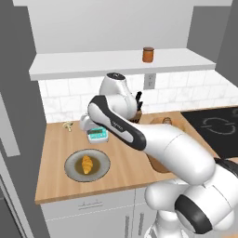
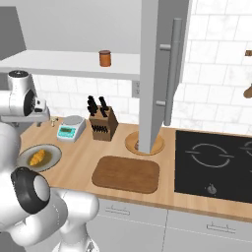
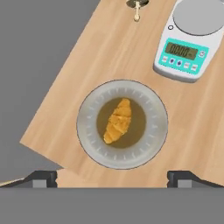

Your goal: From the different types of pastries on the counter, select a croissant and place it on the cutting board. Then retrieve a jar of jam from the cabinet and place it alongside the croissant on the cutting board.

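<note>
The golden croissant (image 3: 118, 121) lies on a round grey-olive plate (image 3: 89, 109) near the counter's (image 1: 56, 158) left front corner, also seen as the croissant (image 1: 87, 164) (image 2: 37, 157). My gripper (image 3: 112, 177) hovers well above it, open, fingertips (image 3: 41, 177) wide apart and holding nothing. The dark-brown cutting board (image 2: 126, 174) lies bare at the counter's middle front, mostly hidden by my arm in the left base view. The orange-brown jam jar (image 1: 148, 54) (image 2: 105, 58) stands on the white cabinet shelf (image 1: 93, 62). A darker bun (image 1: 166, 121) sits on a round light-wood plate.
A teal-faced kitchen scale (image 3: 188, 43) (image 2: 70, 129) stands just behind the plate, a knife block (image 2: 102, 123) right of it. A small pale item (image 1: 68, 125) lies by the wall. An open grey cabinet door (image 2: 160, 74) hangs over the round wood plate (image 2: 133, 144). A black hob (image 2: 216, 162) is at right.
</note>
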You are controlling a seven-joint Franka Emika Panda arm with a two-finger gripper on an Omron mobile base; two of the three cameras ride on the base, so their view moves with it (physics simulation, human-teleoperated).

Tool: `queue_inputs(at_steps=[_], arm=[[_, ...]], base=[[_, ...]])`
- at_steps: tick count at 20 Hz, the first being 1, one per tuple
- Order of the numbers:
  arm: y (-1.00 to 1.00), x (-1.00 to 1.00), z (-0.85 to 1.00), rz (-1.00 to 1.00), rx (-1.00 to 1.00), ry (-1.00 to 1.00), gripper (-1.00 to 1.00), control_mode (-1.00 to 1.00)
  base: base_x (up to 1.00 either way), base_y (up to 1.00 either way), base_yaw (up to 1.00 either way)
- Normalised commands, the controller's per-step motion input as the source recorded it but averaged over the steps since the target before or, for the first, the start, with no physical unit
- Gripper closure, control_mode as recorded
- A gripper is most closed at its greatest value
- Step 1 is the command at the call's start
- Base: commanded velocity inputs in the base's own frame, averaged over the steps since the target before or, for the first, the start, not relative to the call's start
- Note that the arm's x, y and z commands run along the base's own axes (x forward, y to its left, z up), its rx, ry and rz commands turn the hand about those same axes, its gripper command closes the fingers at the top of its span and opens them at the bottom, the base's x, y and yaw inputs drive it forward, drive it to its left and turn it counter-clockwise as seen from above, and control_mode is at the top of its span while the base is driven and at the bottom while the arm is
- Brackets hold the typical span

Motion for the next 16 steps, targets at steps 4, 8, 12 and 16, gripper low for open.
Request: queue_inputs(at_steps=[4,8,12,16], arm=[[0.02,0.00,-0.10,-0.19,0.00,0.11,-1.00,-1.00],[0.00,0.00,-0.16,-0.25,-0.06,0.01,-1.00,-1.00],[0.11,0.00,-0.14,-0.20,-0.05,0.00,-1.00,-1.00],[0.22,0.04,-0.20,-0.09,-0.01,-0.02,-1.00,-1.00]], base=[[0.00,0.00,0.00],[0.00,0.00,0.00],[0.00,0.00,0.00],[0.00,0.00,0.00]])
